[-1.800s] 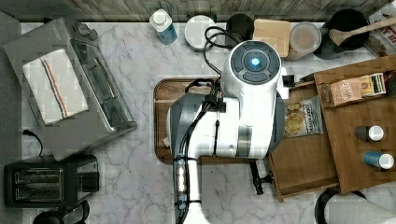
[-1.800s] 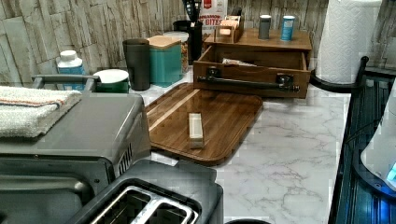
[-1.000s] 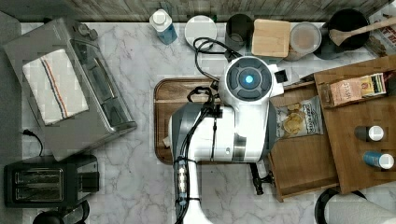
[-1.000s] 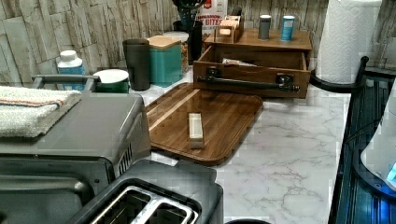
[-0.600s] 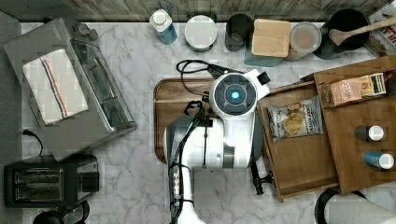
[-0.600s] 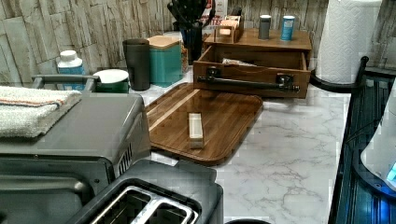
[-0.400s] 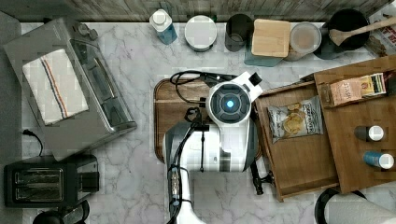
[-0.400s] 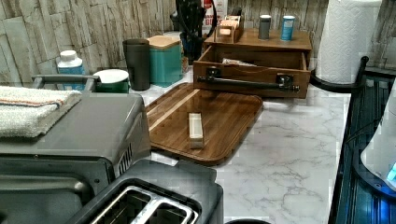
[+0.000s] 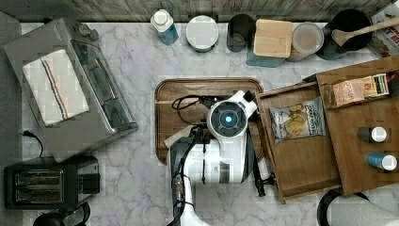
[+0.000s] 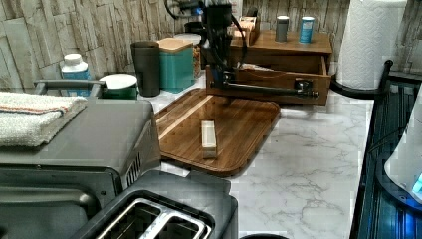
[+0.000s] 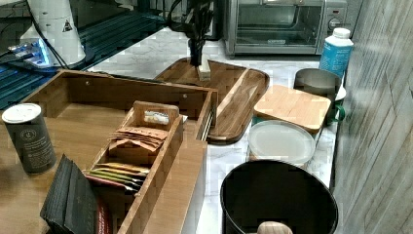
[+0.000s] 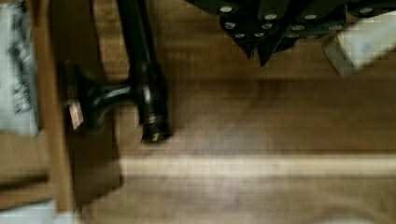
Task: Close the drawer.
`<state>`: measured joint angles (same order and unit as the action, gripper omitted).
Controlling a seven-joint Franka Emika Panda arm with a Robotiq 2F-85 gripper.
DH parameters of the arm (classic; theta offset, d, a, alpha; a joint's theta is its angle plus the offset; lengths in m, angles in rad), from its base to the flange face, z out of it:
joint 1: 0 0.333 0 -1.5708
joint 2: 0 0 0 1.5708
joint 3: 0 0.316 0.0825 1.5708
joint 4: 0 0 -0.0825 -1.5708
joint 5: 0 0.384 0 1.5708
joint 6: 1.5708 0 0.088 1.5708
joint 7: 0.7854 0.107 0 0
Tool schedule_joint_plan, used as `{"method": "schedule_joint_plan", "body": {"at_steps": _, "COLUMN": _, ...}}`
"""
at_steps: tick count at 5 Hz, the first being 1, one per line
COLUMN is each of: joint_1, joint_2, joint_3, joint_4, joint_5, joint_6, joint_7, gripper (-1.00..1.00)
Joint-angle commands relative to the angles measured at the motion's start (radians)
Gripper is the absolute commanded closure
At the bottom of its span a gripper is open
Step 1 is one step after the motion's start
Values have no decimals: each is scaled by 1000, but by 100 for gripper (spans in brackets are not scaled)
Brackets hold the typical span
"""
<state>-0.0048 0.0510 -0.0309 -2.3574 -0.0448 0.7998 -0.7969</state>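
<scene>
The shallow brown wooden drawer is seen pulled out; the claw's black fingers are pressed together beside its dark metal handle.

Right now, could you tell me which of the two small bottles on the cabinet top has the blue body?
The blue bottle does, standing nearer the paper towel roll. The grey bottle stands beside it, closer to the box of tea packets.

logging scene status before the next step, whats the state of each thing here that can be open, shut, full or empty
Medium-brown wooden drawer with dark metal handle: pulled open, holding a chip bag.
Silver toaster oven with glass door: door shut.
Black two-slot toaster: slots empty.
Teal canister with square wooden lid: lid on.
Blue bottle with white cap: capped.
Black gripper: shut.
</scene>
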Motion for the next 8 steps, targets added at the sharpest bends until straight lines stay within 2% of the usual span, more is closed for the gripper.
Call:
{"method": "schedule_joint_plan", "body": {"at_steps": 1, "joint_1": -51, "joint_2": -35, "joint_3": -34, "joint_4": -194, "joint_5": 22, "joint_6": 184, "joint_7": -262, "gripper": 100}}
{"method": "schedule_joint_plan", "body": {"at_steps": 2, "joint_1": -71, "joint_2": -47, "joint_3": -59, "joint_4": -180, "joint_5": -7, "joint_6": 124, "joint_7": -306, "gripper": 100}}
{"method": "schedule_joint_plan", "body": {"at_steps": 4, "joint_1": -123, "joint_2": -67, "joint_3": -103, "joint_4": -133, "joint_5": 43, "joint_6": 71, "joint_7": -468, "gripper": 100}}
{"method": "schedule_joint_plan", "body": {"at_steps": 6, "joint_1": -190, "joint_2": 28, "joint_3": -144, "joint_4": -12, "joint_5": 103, "joint_6": 30, "joint_7": -660, "gripper": 100}}
{"method": "schedule_joint_plan", "body": {"at_steps": 8, "joint_1": -214, "joint_2": 112, "joint_3": -215, "joint_4": 158, "joint_5": 166, "joint_6": -17, "joint_7": -814, "gripper": 100}}
